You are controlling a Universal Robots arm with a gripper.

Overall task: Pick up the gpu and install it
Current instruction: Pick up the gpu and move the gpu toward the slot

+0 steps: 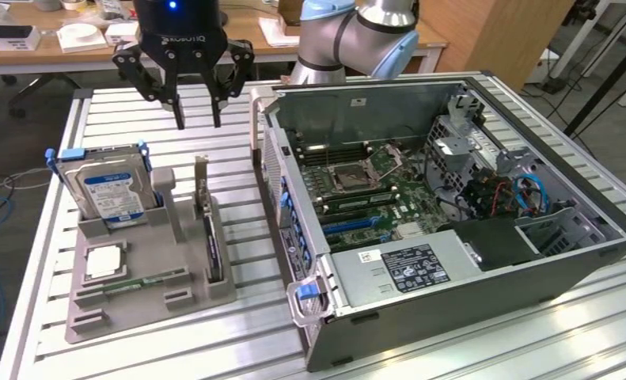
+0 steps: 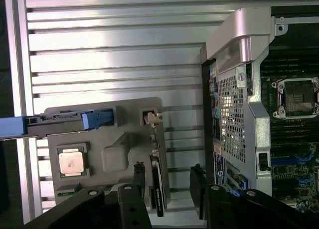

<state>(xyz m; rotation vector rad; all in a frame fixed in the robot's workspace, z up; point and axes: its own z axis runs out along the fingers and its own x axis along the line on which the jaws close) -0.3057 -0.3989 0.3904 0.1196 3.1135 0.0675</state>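
In the holder (image 1: 186, 299), thin dark gpu (image 1: 214, 252)

Slatted aluminium table (image 1: 502, 348); wooden desk (image 1: 49, 55) behind, white boxes (image 1: 81, 36) on it; wooden panel (image 1: 502, 32) beside.

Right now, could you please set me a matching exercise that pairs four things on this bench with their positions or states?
Things:
1. gpu
2. hard drive
3. processor chip
4. gripper

States:
A. lying flat in the gray holder
B. open, holding nothing
C. standing on edge, on the holder's side nearest the computer case
D. upright, blue-and-white label showing

Pairs: 1-C; 2-D; 3-A; 4-B
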